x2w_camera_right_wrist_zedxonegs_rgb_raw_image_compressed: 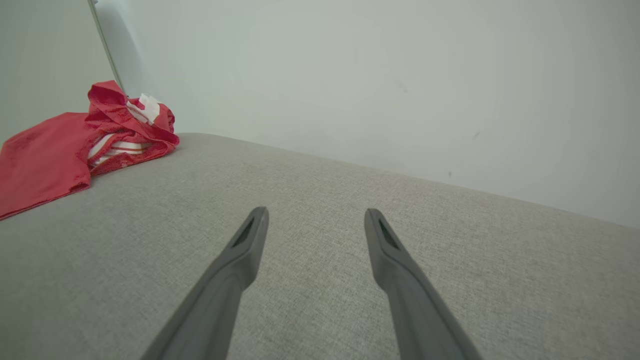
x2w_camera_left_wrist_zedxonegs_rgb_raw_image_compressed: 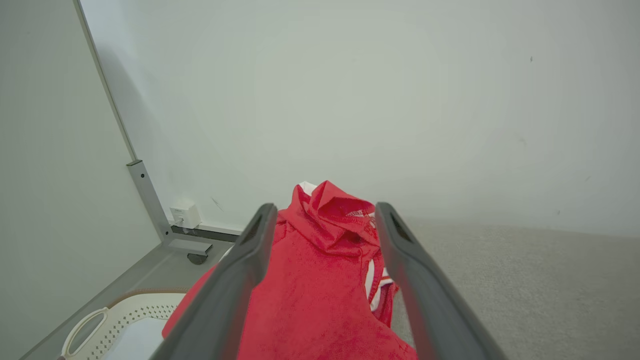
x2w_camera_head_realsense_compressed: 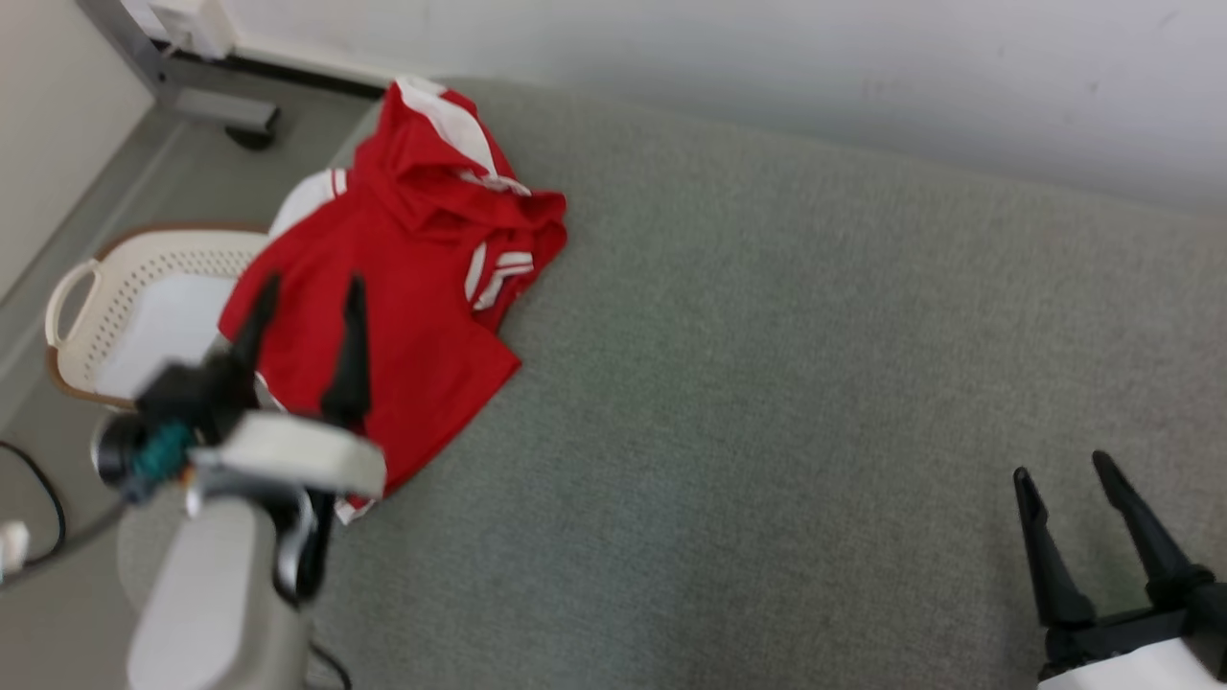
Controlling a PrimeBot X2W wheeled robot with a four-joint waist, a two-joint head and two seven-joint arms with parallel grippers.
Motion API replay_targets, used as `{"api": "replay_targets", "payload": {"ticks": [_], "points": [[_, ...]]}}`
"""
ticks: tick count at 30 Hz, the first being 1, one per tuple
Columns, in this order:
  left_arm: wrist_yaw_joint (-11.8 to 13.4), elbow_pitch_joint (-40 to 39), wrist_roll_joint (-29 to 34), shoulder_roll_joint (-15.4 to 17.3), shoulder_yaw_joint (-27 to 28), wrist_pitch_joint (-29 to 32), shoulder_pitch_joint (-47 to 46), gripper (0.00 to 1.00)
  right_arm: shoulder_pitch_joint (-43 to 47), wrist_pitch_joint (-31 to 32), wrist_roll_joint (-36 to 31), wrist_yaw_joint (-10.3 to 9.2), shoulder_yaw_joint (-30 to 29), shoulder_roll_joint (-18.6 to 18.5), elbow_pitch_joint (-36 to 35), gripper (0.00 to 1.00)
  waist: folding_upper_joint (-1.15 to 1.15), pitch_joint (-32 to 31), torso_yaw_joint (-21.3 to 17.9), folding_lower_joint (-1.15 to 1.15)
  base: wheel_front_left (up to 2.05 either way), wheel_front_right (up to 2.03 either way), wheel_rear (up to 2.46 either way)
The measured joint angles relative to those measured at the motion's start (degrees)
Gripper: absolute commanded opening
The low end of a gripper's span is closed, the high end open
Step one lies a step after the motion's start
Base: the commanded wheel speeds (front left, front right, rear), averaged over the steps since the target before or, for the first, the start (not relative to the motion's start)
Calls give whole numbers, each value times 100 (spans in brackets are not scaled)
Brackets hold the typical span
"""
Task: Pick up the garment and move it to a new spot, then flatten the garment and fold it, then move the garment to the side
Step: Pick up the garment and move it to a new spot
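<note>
Covering most of the head view: grey padded surface (x2w_camera_head_realsense_compressed: 767,383) | heaped at 10 o'clock corner: red garment (x2w_camera_head_realsense_compressed: 422,316) | at 9 o'clock: basket (x2w_camera_head_realsense_compressed: 72,287) | poised over garment, likely for pickup: left gripper (x2w_camera_head_realsense_compressed: 312,281), fingers spread, empty | moving at 5 o'clock: right gripper (x2w_camera_head_realsense_compressed: 1059,465), fingers apart, empty

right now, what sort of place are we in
Probably a laundry-folding corner of a plain room: a cream perforated plastic laundry basket on the floor, a crumpled red and white garment on a wide grey fabric-covered surface against a bare white wall.
</note>
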Motion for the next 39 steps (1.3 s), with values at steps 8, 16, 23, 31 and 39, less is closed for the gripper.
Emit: {"api": "replay_targets", "payload": {"ticks": [8,16,23,31,39], "points": [[-104,1161,-341,256,220,477,-2152,100,-222,0,-41,1,4,-682,-255,100,0,1037,-69,1,0,0,0],[-168,2318,-388,516,82,1104,-3526,100,-405,-38,-36,10,-27,-1001,-772,100,0,1845,-229,0,0,0,0],[307,3265,-12,794,-132,1796,-4117,100,-511,-64,-36,24,27,-1000,-1048,100,-1,2195,-424,-1,0,0,0],[141,3918,-189,758,-99,2162,-4216,0,-580,-71,-14,24,52,-876,-869,100,-1,2055,-514,-1,0,0,0],[-11,3927,-324,959,-30,1891,-4423,0,-505,-8,7,3,99,-671,-486,100,0,1497,-574,0,0,0,0]]}}
